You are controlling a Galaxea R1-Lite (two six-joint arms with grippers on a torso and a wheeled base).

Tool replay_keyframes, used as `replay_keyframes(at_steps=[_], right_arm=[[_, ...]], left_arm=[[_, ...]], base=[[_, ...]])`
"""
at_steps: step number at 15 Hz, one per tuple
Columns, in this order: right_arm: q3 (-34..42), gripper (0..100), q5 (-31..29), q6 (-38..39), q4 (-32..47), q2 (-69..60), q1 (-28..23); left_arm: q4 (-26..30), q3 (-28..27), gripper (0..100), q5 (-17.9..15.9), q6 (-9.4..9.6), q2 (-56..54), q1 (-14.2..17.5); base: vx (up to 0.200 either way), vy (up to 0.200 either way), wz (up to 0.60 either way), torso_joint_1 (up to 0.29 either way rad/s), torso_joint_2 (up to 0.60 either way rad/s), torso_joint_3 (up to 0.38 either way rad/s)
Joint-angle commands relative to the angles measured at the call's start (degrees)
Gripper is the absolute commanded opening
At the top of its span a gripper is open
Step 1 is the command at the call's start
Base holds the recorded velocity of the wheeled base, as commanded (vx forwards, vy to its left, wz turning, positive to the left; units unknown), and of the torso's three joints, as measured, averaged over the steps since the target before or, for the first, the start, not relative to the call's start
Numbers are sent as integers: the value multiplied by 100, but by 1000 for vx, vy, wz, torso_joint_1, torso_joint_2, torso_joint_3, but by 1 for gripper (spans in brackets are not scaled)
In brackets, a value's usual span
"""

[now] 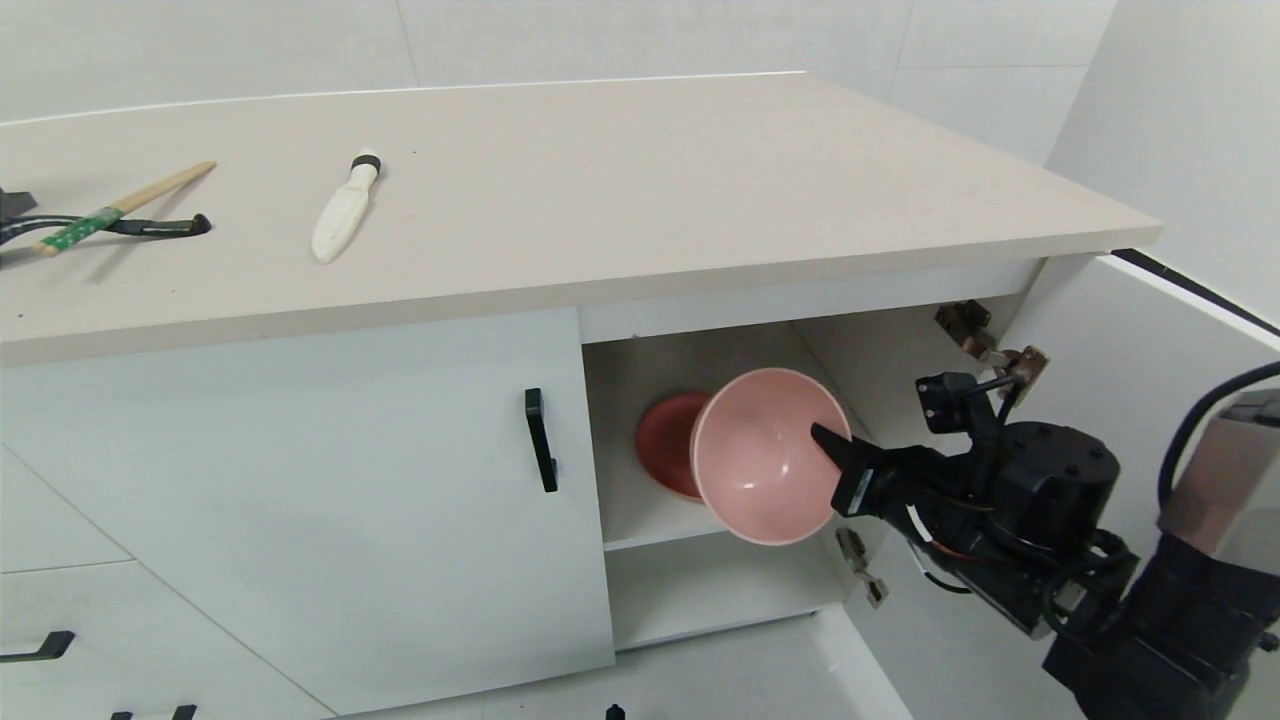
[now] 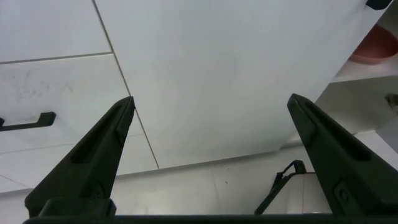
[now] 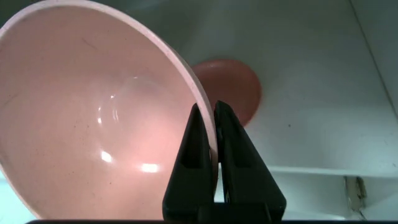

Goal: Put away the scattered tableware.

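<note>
since the right claw (image 1: 828,450) sits nearest, at the lower right of the head frame, begin there. its two fingers are pinched tight on the rim of the pink bowl (image 1: 760,455), one inside the wall and one outside, as the right wrist view shows plainly. the bowl hangs tipped on its side, its hollow facing out toward the lower right and its base turned toward the cupboard. it is in the air at the mouth of the open cupboard, centre right of the frame, resting on nothing.

just behind it, up and left, a red dish (image 1: 662,440) sits on the shelf (image 1: 640,520), partly hidden by the bowl. so the spot to fill lies straight beyond the bowl from the claw. my guess is that the bowl must be levelled and carried inward, minding the dish.

the left claw (image 2: 208,109) is spread wide with nothing in it, facing the closed cupboard door (image 2: 217,74); that arm looks the farther one from the opening.

farthest off, on the desk (image 1: 650,170) at upper left, a white utensil (image 1: 345,210) and wooden chopsticks (image 1: 120,208) lie apart, each long axis slanting from lower left to upper right.
</note>
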Motion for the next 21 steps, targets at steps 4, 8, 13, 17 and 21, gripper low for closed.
replay_keyframes(at_steps=[4,8,13,17,21], right_arm=[[-999,0,581,-102,-8,1132,-177],[-1237,0,756,-524,-8,1413,-282],[-1606,0,1038,-902,-8,1493,-370],[-2019,0,1038,-902,422,1598,-370],[-2625,0,1047,-902,1020,1721,-432]], left_arm=[[0,2,100,-3,7,-189,134],[0,2,100,-3,7,-295,125],[9,2,100,-20,7,-453,81],[0,2,100,-170,16,-462,81],[26,2,100,-363,68,-453,81]], base=[[0,0,0,0,0,0],[0,0,0,0,0,0],[0,0,0,0,0,0],[0,0,0,0,0,0],[0,0,0,0,0,0]])
